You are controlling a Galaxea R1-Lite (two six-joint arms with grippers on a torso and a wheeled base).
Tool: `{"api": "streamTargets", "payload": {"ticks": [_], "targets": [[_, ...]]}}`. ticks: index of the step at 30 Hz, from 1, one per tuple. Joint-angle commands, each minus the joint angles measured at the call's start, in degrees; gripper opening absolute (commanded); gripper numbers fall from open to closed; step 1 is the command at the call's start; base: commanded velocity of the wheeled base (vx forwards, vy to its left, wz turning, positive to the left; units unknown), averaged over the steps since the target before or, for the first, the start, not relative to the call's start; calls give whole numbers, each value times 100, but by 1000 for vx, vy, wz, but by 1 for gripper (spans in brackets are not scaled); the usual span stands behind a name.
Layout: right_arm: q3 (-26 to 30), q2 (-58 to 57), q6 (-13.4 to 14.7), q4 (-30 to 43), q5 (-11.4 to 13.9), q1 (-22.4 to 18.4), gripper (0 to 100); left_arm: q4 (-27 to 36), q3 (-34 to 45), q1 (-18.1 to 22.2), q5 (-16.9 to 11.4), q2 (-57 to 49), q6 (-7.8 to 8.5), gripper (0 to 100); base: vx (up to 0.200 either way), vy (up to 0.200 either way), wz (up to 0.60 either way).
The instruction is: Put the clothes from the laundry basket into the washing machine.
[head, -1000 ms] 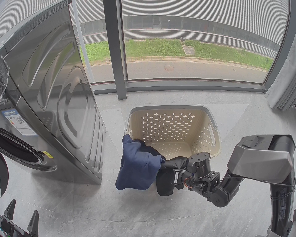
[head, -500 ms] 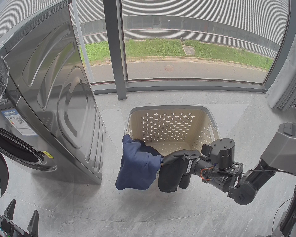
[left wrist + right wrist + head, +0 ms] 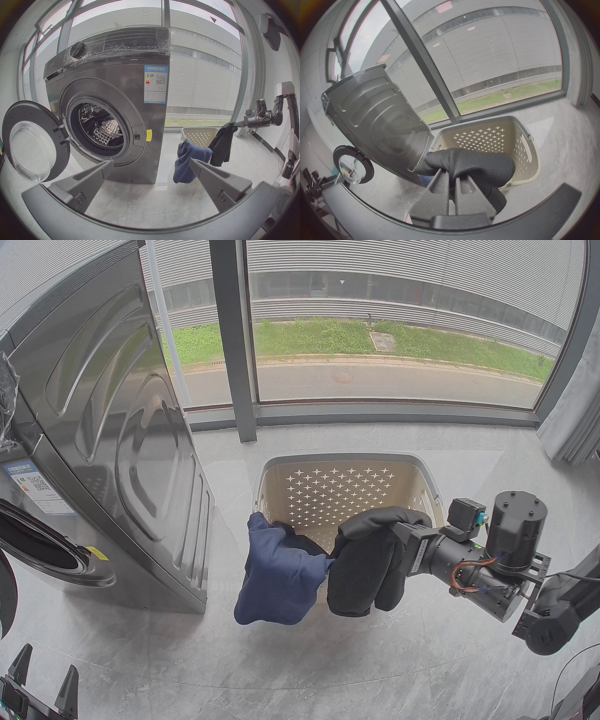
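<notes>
A black garment [image 3: 369, 562] hangs over the near rim of the cream laundry basket [image 3: 350, 490], held up by my right gripper [image 3: 400, 534], which is shut on it. The wrist view shows the black cloth [image 3: 468, 162] pinched between the right gripper's [image 3: 451, 178] fingers. A blue garment [image 3: 278, 574] drapes over the basket's near left corner, down to the floor. The grey washing machine [image 3: 125, 103] stands to the left with its round door [image 3: 32, 140] swung open and the drum [image 3: 100, 126] visible. My left gripper [image 3: 150, 167] is open, held well above the floor, facing the machine.
The machine's side panel [image 3: 125, 427] stands close beside the basket's left. Floor-to-ceiling windows with a dark pillar [image 3: 234, 340] rise behind the basket. A curtain [image 3: 578, 409] hangs at the far right. Open grey floor lies between the basket and me.
My right arm has lifted and drawn back to the right, pulling the black garment up from beside the blue one and clear of the floor. The blue garment and left gripper stayed put.
</notes>
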Motion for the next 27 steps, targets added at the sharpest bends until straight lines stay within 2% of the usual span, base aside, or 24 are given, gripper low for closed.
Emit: {"api": "streamTargets", "payload": {"ticks": [1, 5, 11, 27], "targets": [[407, -884, -396, -20, 105, 95, 0, 0, 84, 0, 3, -84, -3, 100, 0, 0, 0], [460, -1051, -616, -37, 113, 209, 0, 0, 84, 0, 3, -84, -3, 100, 0, 0, 0], [530, -1297, -677, -275, 237, 385, 0, 0, 84, 0, 3, -84, -3, 100, 0, 0, 0], [601, -1297, -686, -363, 342, 385, 0, 8, 84, 0, 3, -84, -12, 100, -200, 0, 0]]}}
